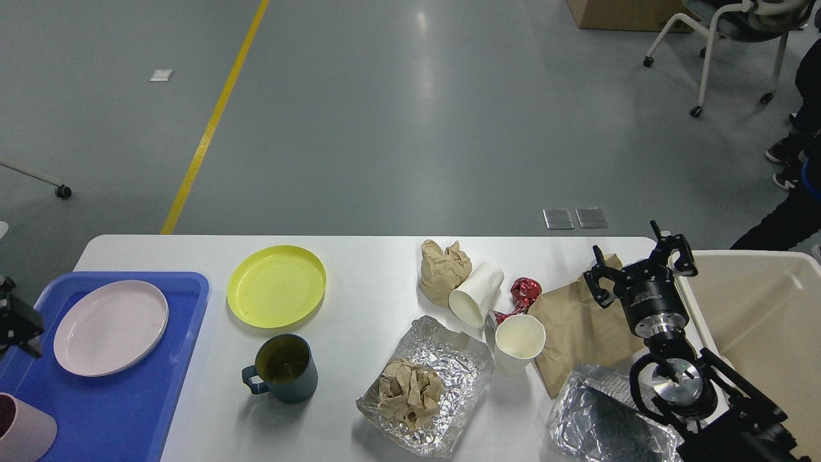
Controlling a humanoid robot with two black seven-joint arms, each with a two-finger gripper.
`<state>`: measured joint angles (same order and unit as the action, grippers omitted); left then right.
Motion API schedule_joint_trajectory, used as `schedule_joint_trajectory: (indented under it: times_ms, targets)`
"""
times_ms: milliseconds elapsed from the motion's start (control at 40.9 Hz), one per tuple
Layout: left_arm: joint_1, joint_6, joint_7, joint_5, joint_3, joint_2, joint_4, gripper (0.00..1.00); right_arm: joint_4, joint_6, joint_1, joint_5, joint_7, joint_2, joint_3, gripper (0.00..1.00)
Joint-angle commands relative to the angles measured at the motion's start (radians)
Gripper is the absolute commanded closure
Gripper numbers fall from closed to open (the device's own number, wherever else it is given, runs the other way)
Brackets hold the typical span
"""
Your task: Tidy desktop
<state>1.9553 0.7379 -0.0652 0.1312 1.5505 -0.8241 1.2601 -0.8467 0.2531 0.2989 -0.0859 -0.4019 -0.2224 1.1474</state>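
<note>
Worktop [372, 269]: white, rounded corners, filling the lower part of the head view. Long axis runs left–right across the frame; far long edge faces the grey floor, near edge cut off by the frame bottom.

Far left: dark part of the left arm at the frame edge, left end effector [16, 321] only partly in view; cannot tell whether its fingers are apart or together.

Blue tray [173, 359] on the left end of the worktop. In it, a pale pink plate [110, 327] and, at the bottom-left corner, part of a pink cup [22, 433].

Just right of the tray: yellow plate [276, 285], lying flat. Nearer the camera, a dark teal mug [282, 369], upright, handle pointing left.

Centre: crumpled foil sheet [449, 359] carrying a brown paper wad [409, 391]. Behind it, a second crumpled brown paper [441, 269] touching a white paper cup [476, 294] on its side, mouth toward the camera. A red foil wrapper [523, 292] lies just beside an upright paper cup [518, 343].

Right: flat brown paper bag [571, 327], a foil tray [596, 423] at its near edge. Right end effector [638, 266] hovers over the bag's far right corner, fingers spread, nothing between them. Beige bin [757, 308] sits at the worktop's right end.
</note>
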Motion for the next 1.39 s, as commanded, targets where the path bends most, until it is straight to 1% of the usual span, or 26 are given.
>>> schedule_joint_trajectory:
  times_ms: [0, 147, 171, 293, 318, 342, 391, 440, 489, 562, 660, 904, 1002, 1075, 1148, 1173, 1368]
  targets:
    - [0.195, 0.0, 0.001, -0.087, 0.1, 0.164, 0.122, 0.04, 0.0, 0.0, -0.001, 0.0, 0.0, 0.0, 0.0, 0.0]
    - [0.368, 0.0, 0.005, -0.16, 0.108, 0.338, 0.26, 0.04, 0.0, 0.0, -0.001, 0.0, 0.0, 0.0, -0.002, 0.0]
    - [0.417, 0.0, 0.005, -0.192, 0.1, 0.394, 0.297, 0.04, 0.0, 0.0, -0.001, 0.0, 0.0, 0.0, -0.002, 0.0]
    - [0.517, 0.002, 0.01, -0.258, 0.077, 0.517, 0.364, 0.04, 0.0, 0.0, -0.001, 0.0, 0.0, 0.0, 0.0, 0.0]
    - [0.545, 0.002, 0.011, -0.274, 0.062, 0.573, 0.387, 0.04, 0.0, 0.0, -0.001, 0.0, 0.0, 0.0, 0.0, 0.0]
    - [0.556, 0.002, 0.015, -0.28, 0.056, 0.6, 0.4, 0.04, 0.0, 0.0, -0.001, 0.0, 0.0, 0.0, -0.002, 0.0]
    - [0.579, 0.002, 0.031, -0.292, 0.043, 0.646, 0.423, 0.04, 0.0, 0.0, -0.001, 0.0, 0.0, 0.0, -0.002, 0.0]
    - [0.605, 0.002, 0.057, -0.303, 0.03, 0.683, 0.444, 0.05, 0.001, 0.0, -0.001, 0.0, 0.0, 0.0, -0.002, 0.0]
    - [0.626, 0.002, 0.087, -0.309, 0.016, 0.709, 0.461, 0.05, 0.0, 0.0, -0.001, 0.0, 0.0, 0.0, 0.0, 0.0]
    - [0.639, 0.002, 0.114, -0.318, 0.003, 0.729, 0.473, 0.05, 0.0, 0.0, -0.001, 0.0, 0.0, 0.0, -0.002, 0.0]
    - [0.636, 0.002, 0.133, -0.34, 0.003, 0.74, 0.476, 0.05, 0.0, 0.0, -0.001, 0.0, 0.0, 0.0, -0.002, 0.0]
    - [0.594, 0.005, 0.14, -0.343, 0.013, 0.735, 0.473, 0.04, 0.0, 0.0, -0.001, 0.0, 0.0, 0.0, 0.0, 0.0]
    - [0.515, 0.002, 0.142, -0.34, 0.003, 0.735, 0.455, 0.04, 0.0, 0.0, -0.001, 0.0, 0.0, 0.0, 0.0, 0.0]
    - [0.481, -0.002, 0.142, -0.34, 0.019, 0.729, 0.437, 0.04, 0.0, 0.0, -0.001, 0.0, 0.0, 0.0, 0.0, 0.0]
    - [0.42, -0.04, 0.146, -0.344, 0.026, 0.724, 0.414, 0.04, 0.0, 0.0, 0.0, 0.0, 0.0, 0.0, 0.0, 0.0]
    - [0.375, -0.064, 0.145, -0.343, 0.022, 0.724, 0.382, 0.04, 0.0, 0.0, 0.0, 0.0, 0.0, 0.0, 0.0, 0.0]
    - [0.22, -0.11, 0.142, -0.344, -0.013, 0.735, 0.279, 0.04, 0.0, 0.0, -0.001, 0.0, 0.0, 0.0, 0.0, 0.0]
